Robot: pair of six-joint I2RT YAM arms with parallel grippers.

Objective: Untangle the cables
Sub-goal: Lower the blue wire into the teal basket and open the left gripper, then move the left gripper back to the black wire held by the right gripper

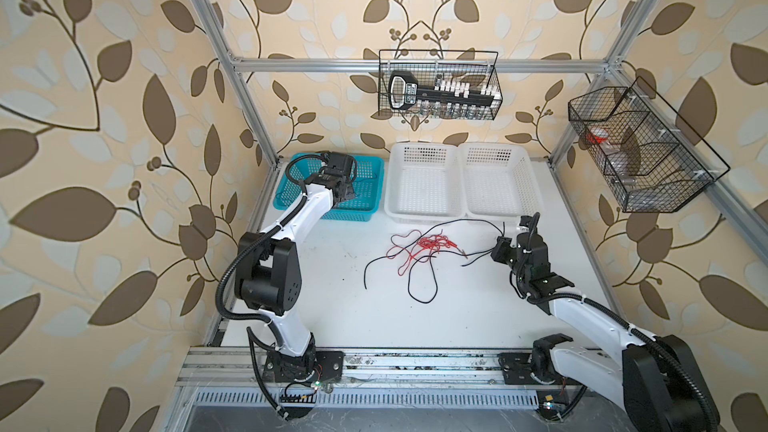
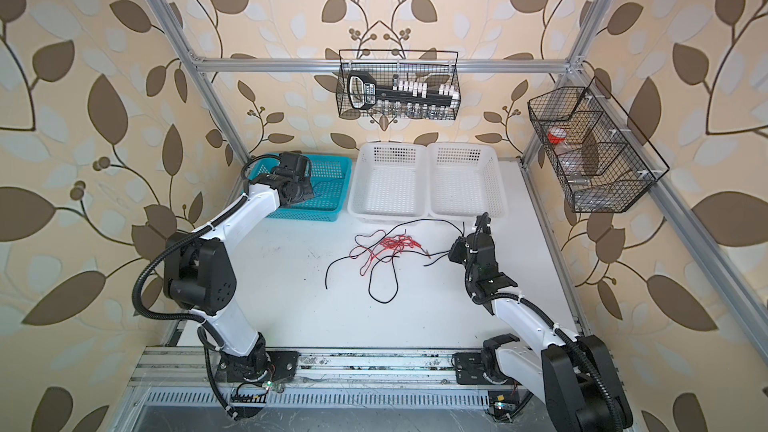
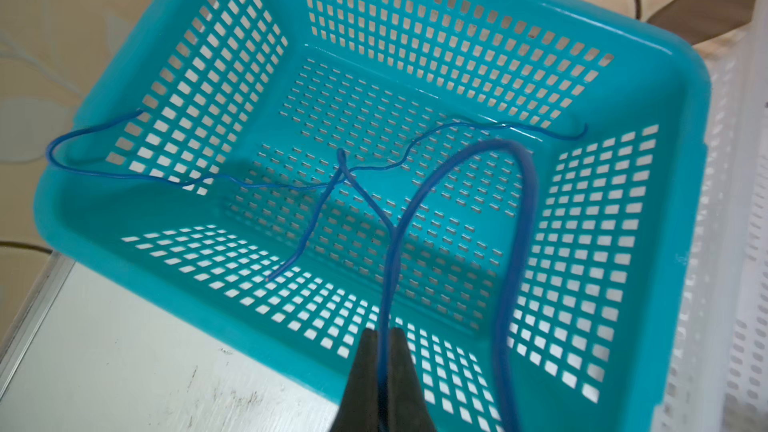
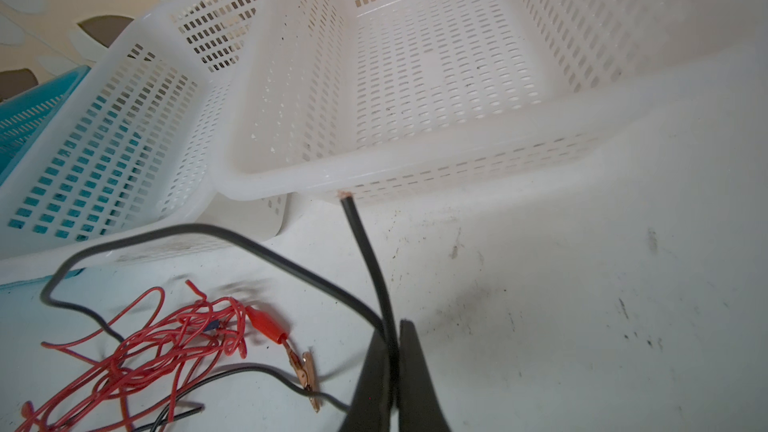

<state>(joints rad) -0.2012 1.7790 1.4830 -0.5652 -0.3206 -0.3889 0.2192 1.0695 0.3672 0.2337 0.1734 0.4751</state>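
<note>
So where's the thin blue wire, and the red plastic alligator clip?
Thin blue wire (image 3: 498,143), left wrist view, on its arched bend.
Red plastic alligator clip (image 4: 268,324), right wrist view, on its red sleeve.

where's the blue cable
In the left wrist view, the blue cable hangs from the left claw into the teal basket, left of the white baskets.

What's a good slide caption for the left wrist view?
Left end effector shut on a blue cable looping over the teal basket.

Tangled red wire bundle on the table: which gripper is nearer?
Right. The right gripper sits beside the red wire bundle; the left gripper is farther, over the teal plastic basket.
</note>
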